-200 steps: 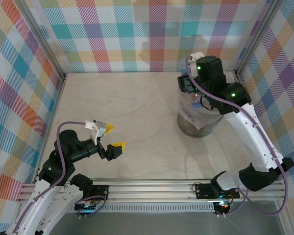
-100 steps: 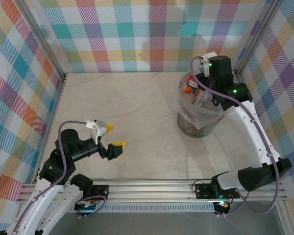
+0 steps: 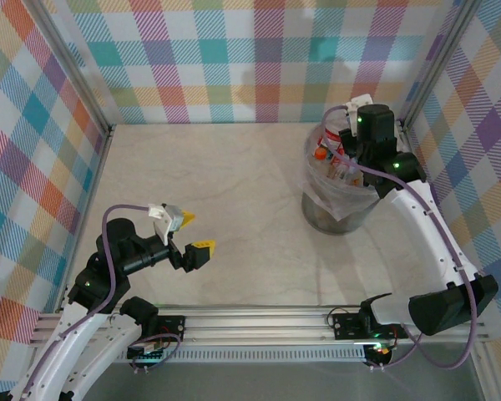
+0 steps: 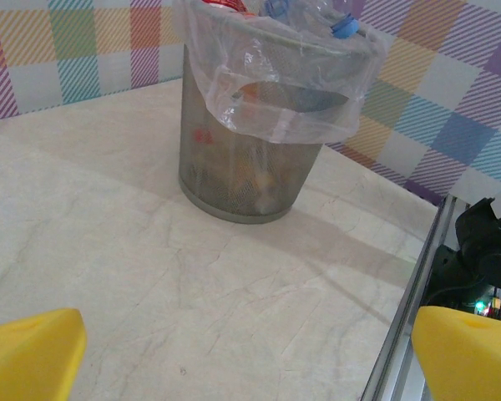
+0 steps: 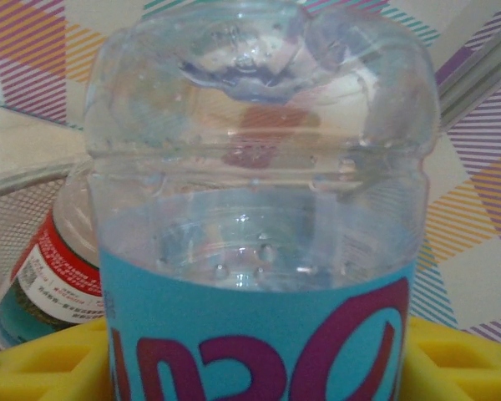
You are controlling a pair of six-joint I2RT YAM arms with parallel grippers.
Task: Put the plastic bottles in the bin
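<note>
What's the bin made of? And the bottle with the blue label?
The bin looks like grey fine mesh or tinted plastic: things inside show dimly. Its liner is thin clear film, shiny and crinkled. The bottle is clear, glossy plastic you can see through.

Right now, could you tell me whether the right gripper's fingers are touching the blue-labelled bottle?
Touching. The right wrist view shows the yellow fingers flush against both sides of the blue-labelled bottle.

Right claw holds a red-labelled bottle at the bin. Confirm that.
Not red. The right claw holds a blue-labelled bottle at the bin; the right wrist view shows the blue label with purple lettering.
</note>
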